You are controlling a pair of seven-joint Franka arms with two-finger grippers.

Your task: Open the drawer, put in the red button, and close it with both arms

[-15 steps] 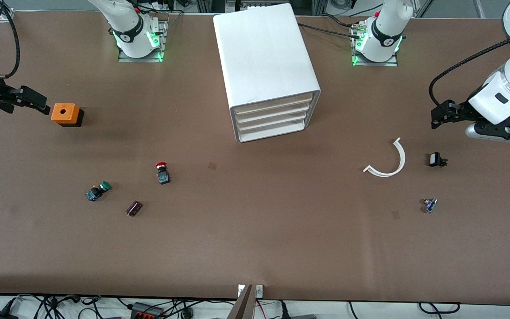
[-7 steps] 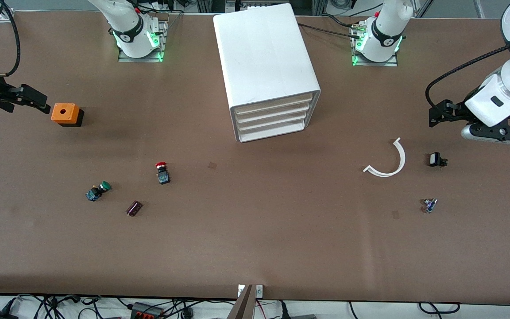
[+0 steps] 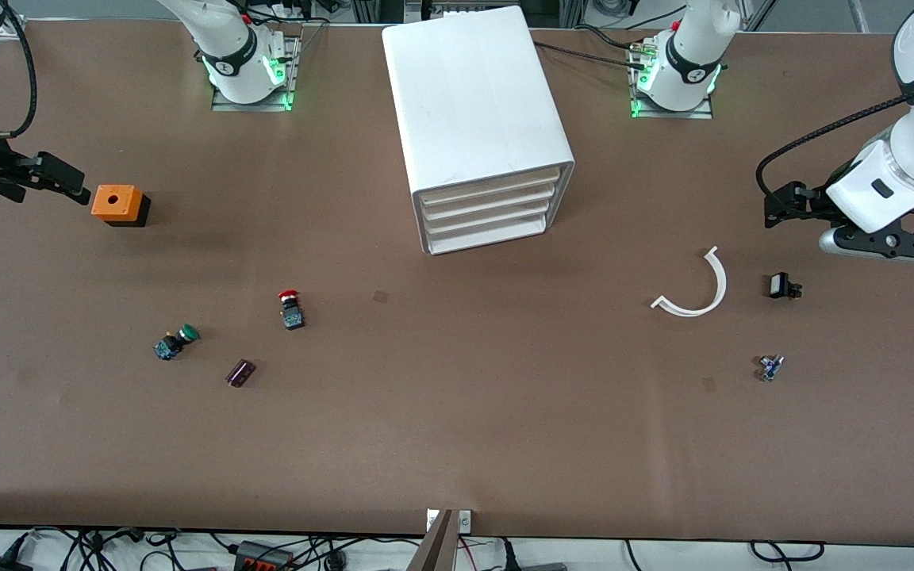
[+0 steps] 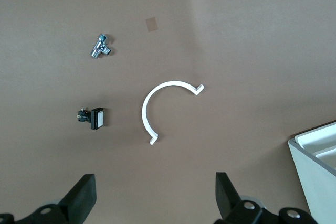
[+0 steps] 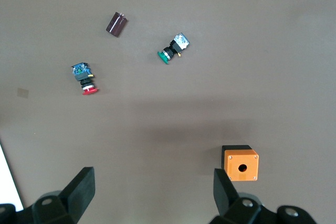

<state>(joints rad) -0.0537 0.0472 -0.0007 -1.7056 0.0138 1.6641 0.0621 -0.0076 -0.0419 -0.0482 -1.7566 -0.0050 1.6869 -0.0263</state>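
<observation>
The red button point(image 3: 289, 308) lies on the brown table, nearer the front camera than the white drawer cabinet point(image 3: 477, 127); it also shows in the right wrist view point(image 5: 85, 79). The cabinet's drawers point(image 3: 489, 214) are all closed. My right gripper point(image 3: 56, 184) is open and empty, up in the air beside the orange box point(image 3: 117, 204) at the right arm's end. My left gripper point(image 3: 782, 208) is open and empty, up over the table at the left arm's end, above a small black switch point(image 3: 782, 286). In the wrist views both pairs of fingers stand wide apart point(image 4: 84, 195) point(image 5: 79, 184).
A green-capped button point(image 3: 174, 342) and a dark cylinder point(image 3: 240, 372) lie near the red button. A white curved piece point(image 3: 710, 256) and a small metal part point(image 3: 769, 367) lie toward the left arm's end. A cabinet corner point(image 4: 315, 163) shows in the left wrist view.
My left gripper has hardly moved. My right gripper has shifted only a little. Nothing on the table has moved.
</observation>
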